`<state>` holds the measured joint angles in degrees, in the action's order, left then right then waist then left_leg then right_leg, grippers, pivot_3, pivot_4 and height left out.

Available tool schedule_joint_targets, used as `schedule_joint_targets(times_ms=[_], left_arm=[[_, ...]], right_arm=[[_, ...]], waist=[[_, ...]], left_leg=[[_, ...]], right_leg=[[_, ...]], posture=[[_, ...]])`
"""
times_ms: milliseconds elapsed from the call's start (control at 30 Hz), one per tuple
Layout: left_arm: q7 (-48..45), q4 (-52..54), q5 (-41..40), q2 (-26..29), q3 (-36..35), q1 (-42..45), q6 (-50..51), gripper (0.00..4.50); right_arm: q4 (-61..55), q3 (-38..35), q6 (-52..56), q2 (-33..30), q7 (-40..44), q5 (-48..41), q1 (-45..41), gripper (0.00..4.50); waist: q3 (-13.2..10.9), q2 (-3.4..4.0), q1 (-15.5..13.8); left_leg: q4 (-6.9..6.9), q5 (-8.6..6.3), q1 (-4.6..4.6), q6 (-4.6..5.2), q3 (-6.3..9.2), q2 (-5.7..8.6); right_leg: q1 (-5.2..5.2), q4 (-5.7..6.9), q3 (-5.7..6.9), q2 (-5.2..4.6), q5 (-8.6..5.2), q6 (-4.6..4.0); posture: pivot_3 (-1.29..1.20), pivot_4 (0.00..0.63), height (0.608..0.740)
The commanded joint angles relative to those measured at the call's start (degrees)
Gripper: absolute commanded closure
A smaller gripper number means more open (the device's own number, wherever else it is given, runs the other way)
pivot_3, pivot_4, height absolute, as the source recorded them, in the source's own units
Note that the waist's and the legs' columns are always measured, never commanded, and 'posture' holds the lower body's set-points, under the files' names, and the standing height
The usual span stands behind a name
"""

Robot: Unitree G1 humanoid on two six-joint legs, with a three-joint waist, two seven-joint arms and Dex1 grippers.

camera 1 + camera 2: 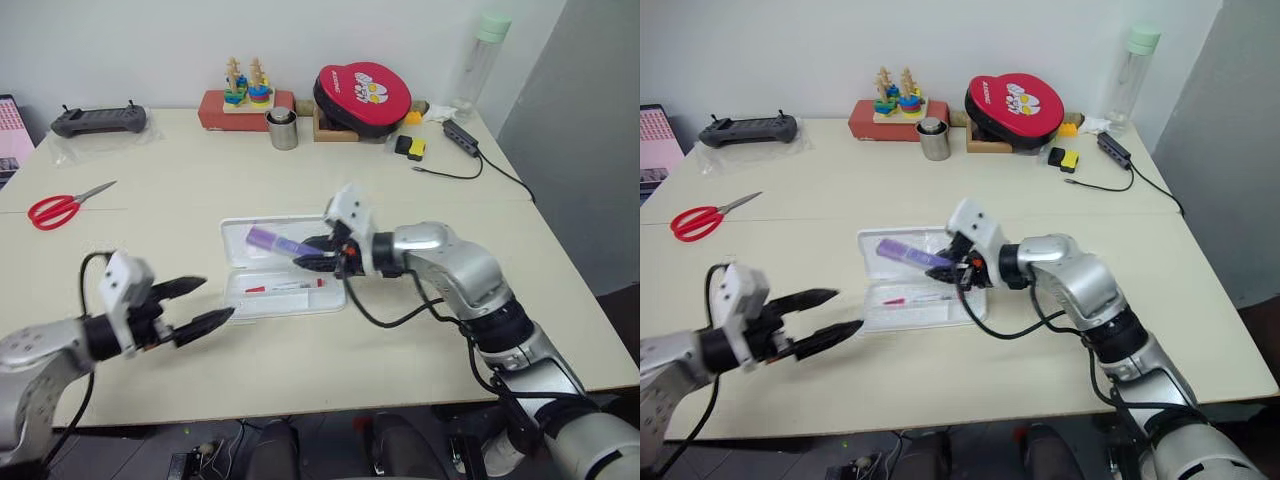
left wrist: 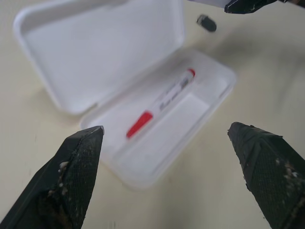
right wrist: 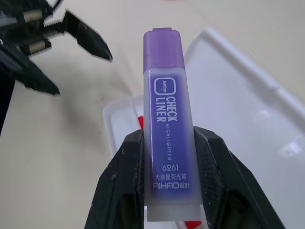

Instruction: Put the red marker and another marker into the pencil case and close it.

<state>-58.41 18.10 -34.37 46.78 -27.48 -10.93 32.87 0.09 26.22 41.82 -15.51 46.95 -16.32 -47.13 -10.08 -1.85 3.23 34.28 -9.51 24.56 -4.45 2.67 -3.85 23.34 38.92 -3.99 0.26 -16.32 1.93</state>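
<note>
1. On the middle of the cream table, the pencil case lies open, its lid flat toward the far side and its shallow tray toward the near edge.
2. The red marker lies lengthwise in the tray, red cap toward the robot's left.
3. The right gripper hangs over the right end of the case, its black fingers clamped on both sides of the purple marker.
4. The purple marker sticks out past the fingertips toward the robot's left, above the open lid and not touching it; its label reads "Check Liner Highlighter".
5. The left gripper sits near the front left of the table, just beside the case's near left corner, fingers spread wide and holding nothing.
6. Its fingertips point toward the case; the red marker lies ahead of them, apart from both.
7. Red-handled scissors lie well to the left.
8. A red round pouch leans at the back edge.
</note>
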Motion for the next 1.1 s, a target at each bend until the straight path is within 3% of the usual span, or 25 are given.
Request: schedule_joint_targets(times_ms=[33,300,800,867,933,1100], left_arm=[[0.04,2.82,-0.65,-0.17,-3.51,-2.49,-1.88,0.00],[2.70,6.94,-2.97,-1.13,-4.95,-4.70,-0.97,0.00],[6.23,8.70,-4.93,-0.70,-3.94,-4.05,0.26,0.00],[6.48,8.62,-4.99,-0.61,-3.60,-3.48,0.38,0.00],[6.73,8.32,-5.03,-0.47,-3.08,-2.57,0.55,0.00],[6.75,7.53,-4.61,-0.38,-1.60,-0.55,0.68,0.00]], right_arm=[[3.37,3.87,-2.70,2.28,2.16,3.19,-2.52,3.42],[11.09,7.78,-6.77,6.07,5.68,7.92,-4.04,3.42],[18.83,6.89,-11.21,9.62,7.76,12.37,-5.65,3.42],[18.90,5.71,-11.59,10.21,7.61,12.15,-6.03,2.71],[18.81,4.09,-11.69,10.65,7.58,11.52,-6.71,2.47],[18.83,2.03,-12.24,10.40,8.50,11.51,-7.93,1.07]], waist=[[0.00,0.00,-0.14],[0.03,-0.05,-0.25],[0.02,-0.05,0.00],[0.02,-0.05,0.00],[0.03,-0.05,-0.02],[0.03,-0.06,-0.01]], left_leg=[[0.00,0.00,-0.01,0.00,-0.01,0.00],[-0.04,-0.01,0.00,-0.02,-0.06,0.00],[-0.05,-0.01,-0.02,-0.02,-0.06,-0.04],[-0.05,-0.01,-0.02,-0.02,-0.06,-0.04],[-0.05,-0.01,-0.02,-0.02,-0.06,-0.03],[-0.05,-0.01,-0.02,-0.02,-0.06,-0.03]], right_leg=[[0.00,0.00,-0.01,0.00,0.00,0.00],[0.00,0.01,-0.01,0.00,-0.03,-0.06],[0.01,0.03,0.00,0.04,-0.02,-0.02],[0.01,0.03,-0.01,0.04,-0.01,-0.01],[0.01,0.03,-0.01,0.04,-0.01,-0.01],[0.01,0.04,-0.01,0.04,0.03,0.05]], posture=[[0.00,0.150,0.740],[0.00,0.150,0.740],[0.00,0.150,0.740],[0.00,0.150,0.740],[0.00,0.150,0.740],[0.00,0.150,0.740]])
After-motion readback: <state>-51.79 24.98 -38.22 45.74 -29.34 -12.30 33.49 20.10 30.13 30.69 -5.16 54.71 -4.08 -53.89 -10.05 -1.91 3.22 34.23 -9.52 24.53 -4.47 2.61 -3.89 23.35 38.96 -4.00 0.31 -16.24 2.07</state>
